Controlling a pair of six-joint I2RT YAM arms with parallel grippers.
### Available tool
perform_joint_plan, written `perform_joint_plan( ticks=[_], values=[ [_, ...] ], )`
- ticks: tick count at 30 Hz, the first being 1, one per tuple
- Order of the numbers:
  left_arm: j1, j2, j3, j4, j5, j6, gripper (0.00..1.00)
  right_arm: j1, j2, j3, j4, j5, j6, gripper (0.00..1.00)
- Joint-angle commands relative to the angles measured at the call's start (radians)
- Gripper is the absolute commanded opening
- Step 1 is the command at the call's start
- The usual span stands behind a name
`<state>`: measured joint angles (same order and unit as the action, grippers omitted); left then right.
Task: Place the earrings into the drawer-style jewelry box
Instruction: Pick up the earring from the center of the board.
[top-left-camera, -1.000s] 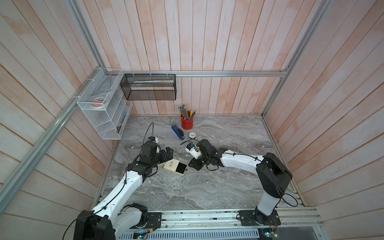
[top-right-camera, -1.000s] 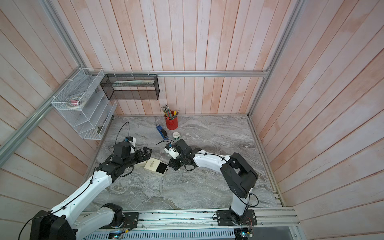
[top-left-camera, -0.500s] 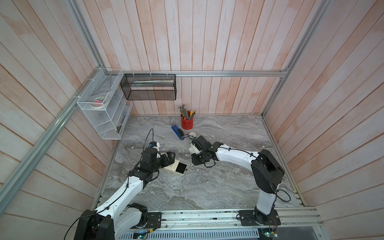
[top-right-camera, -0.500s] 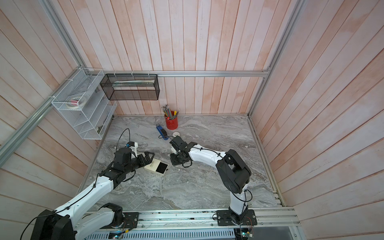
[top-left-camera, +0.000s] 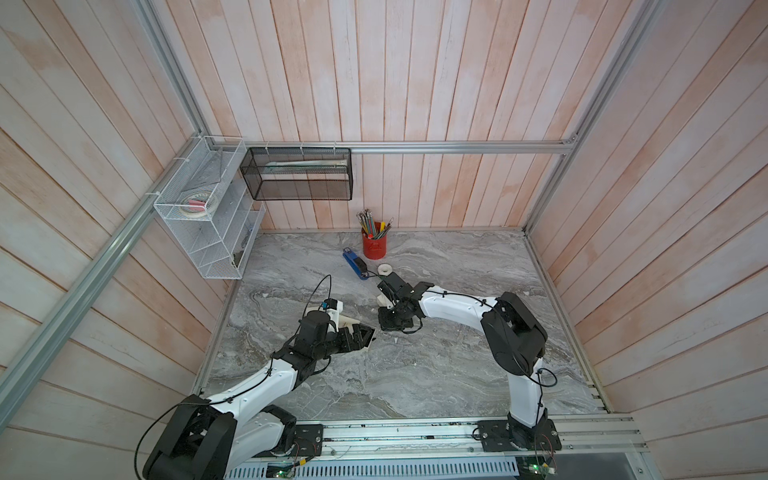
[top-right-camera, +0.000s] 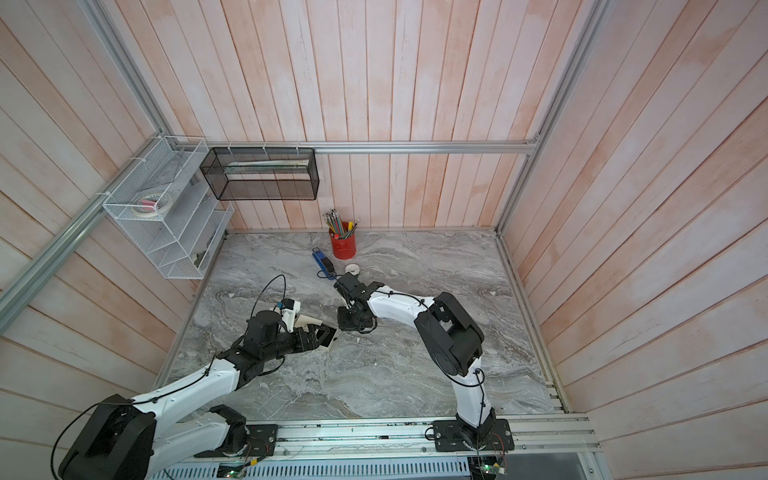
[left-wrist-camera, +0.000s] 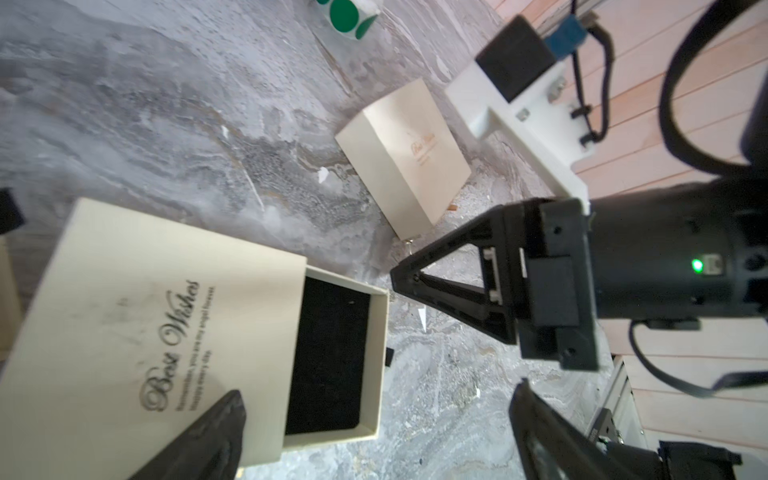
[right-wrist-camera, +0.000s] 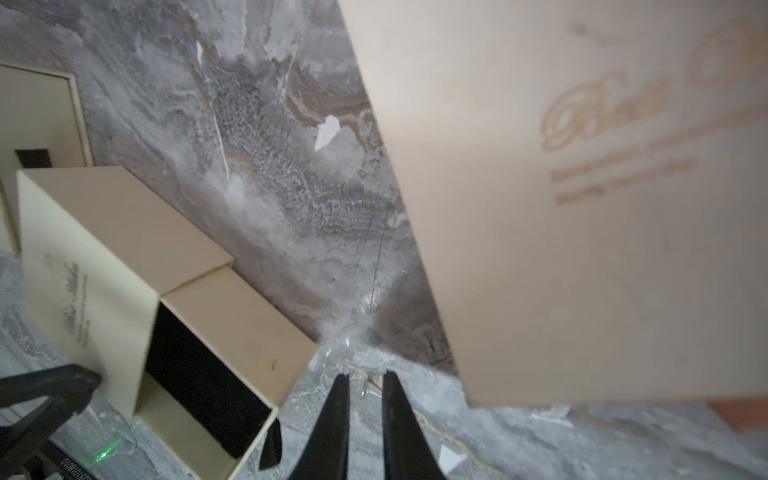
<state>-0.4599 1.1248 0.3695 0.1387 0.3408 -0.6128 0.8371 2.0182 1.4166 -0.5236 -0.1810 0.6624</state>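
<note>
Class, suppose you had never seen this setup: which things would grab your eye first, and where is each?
The white-and-black left arm and right arm, which meet over the middle of the grey marble table, stand out first. At the left arm's tip lies a cream box with its black-lined drawer pulled open. By the back wall, a red cup of pencils is the brightest spot.

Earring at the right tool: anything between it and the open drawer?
Nothing visible. The earring lies on bare marble by the right tool; the open drawer is beside, only its own wall to clear. The second box sits opposite.
</note>
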Motion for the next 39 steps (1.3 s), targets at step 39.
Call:
perform_joint_plan(
  ticks=[39],
  values=[
    [-0.025,-0.008,0.022,-0.004,-0.038,0.047,1.00,0.005,0.070,0.047,-0.067,-0.032,-0.021,0.07]
  ],
)
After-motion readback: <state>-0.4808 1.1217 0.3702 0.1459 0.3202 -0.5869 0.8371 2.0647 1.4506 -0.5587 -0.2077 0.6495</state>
